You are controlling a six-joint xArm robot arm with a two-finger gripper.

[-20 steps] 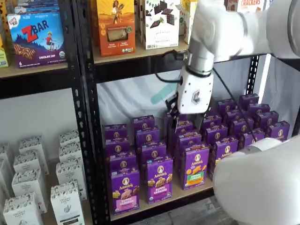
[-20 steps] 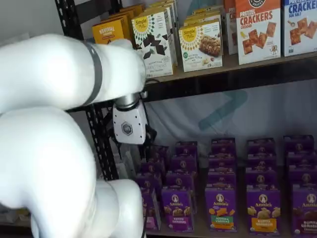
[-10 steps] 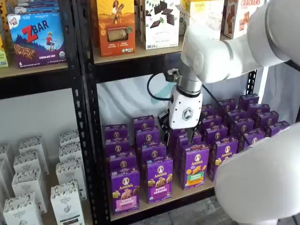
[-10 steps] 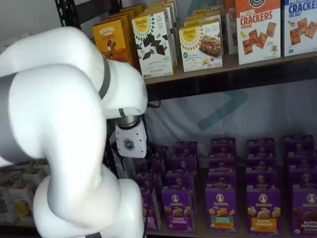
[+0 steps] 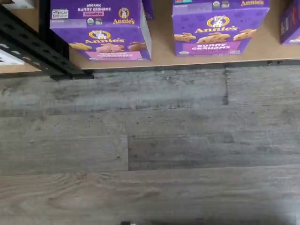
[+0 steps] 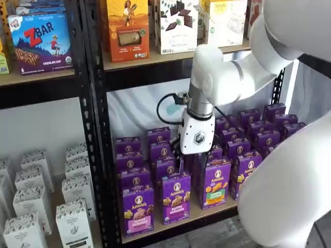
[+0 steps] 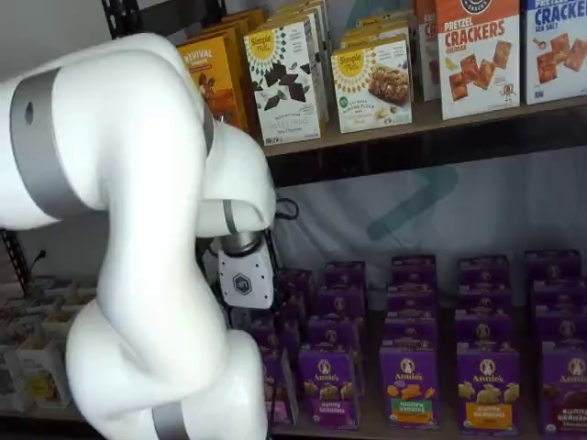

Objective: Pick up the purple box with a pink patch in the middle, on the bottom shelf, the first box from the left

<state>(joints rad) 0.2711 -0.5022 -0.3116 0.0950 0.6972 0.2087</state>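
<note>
The purple box with a pink patch (image 6: 138,209) stands at the front left of the bottom shelf, upright. It also shows in the wrist view (image 5: 101,28), close to the black shelf post. In a shelf view only its edge (image 7: 276,387) shows past my arm. My gripper (image 6: 191,159) hangs over the middle rows of purple boxes, behind and to the right of that box, not touching it. Its white body (image 7: 242,280) shows in both shelf views. The black fingers are dark against the boxes and no gap can be made out.
Several rows of purple boxes (image 6: 248,139) fill the bottom shelf, with a neighbour box (image 6: 176,199) right beside the pink one. A black upright (image 6: 95,124) bounds the shelf at the left, white boxes (image 6: 31,206) beyond it. An upper shelf board (image 6: 150,59) hangs above. Wooden floor (image 5: 150,150) lies before the shelf.
My gripper has moved left and lower over the purple boxes, nearer the front left column. The arm now covers less of one shelf view. No box has moved.
</note>
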